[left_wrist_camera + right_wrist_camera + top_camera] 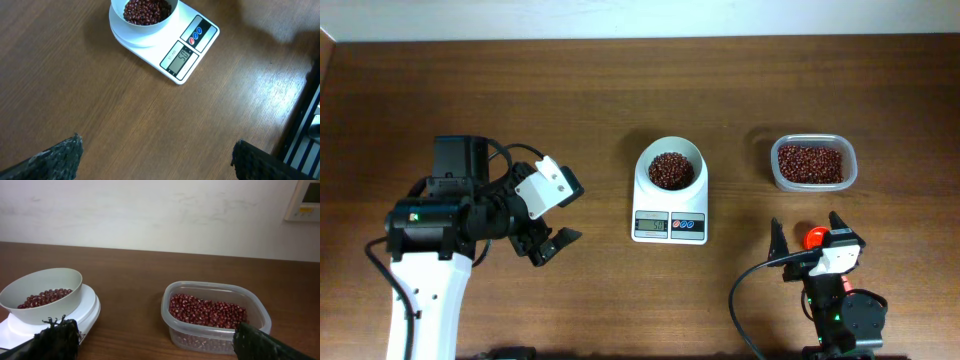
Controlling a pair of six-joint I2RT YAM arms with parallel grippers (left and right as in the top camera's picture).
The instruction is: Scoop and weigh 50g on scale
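The white scale (669,226) stands mid-table with its white bowl (669,150) on top, holding a heap of dark red-brown beans (670,170). In the left wrist view the scale (187,50) and its beans (145,10) lie ahead, and the display shows digits. My left gripper (552,243) hangs open over bare wood to the left of the scale, nothing between its fingertips (67,152). My right gripper (808,232) is open near the front right, empty, facing the gap between the bowl (45,287) and the tub (215,315).
A clear plastic tub (812,163) of the same beans stands at the back right. A small red-orange thing (812,237) shows under the right gripper in the overhead view. A white wall runs behind the table's far edge.
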